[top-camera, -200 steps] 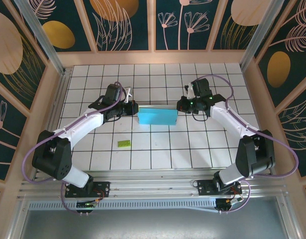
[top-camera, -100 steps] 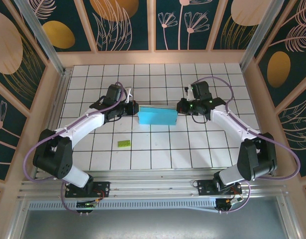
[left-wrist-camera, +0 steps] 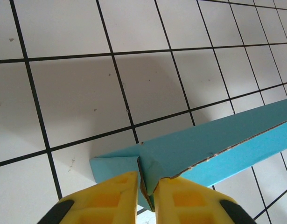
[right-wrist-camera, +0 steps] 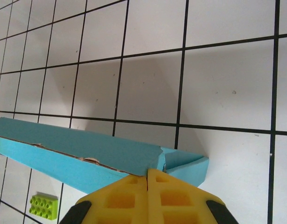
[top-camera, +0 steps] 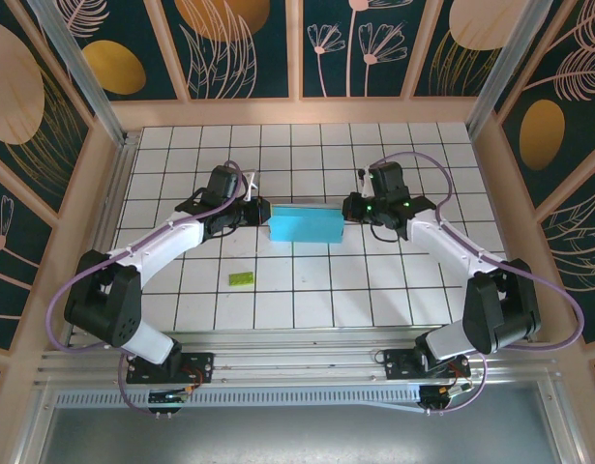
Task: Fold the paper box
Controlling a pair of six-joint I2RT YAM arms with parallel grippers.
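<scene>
Where fingers [left-wrist-camera: 106, 198] pinch, paper box [left-wrist-camera: 218, 140] corner hidden

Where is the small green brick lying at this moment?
In the top external view, the green brick lies left of centre, a little nearer to the robot than the blue paper box.

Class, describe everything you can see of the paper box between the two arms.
The paper box is a long, shallow, light blue shape of thin folded card, with a rough cut edge along one seam and a triangular fold at each end. It lies crosswise over the tiled table, casting a shadow. The right gripper is shut on its right end; the left gripper straddles its left end's edge.
</scene>
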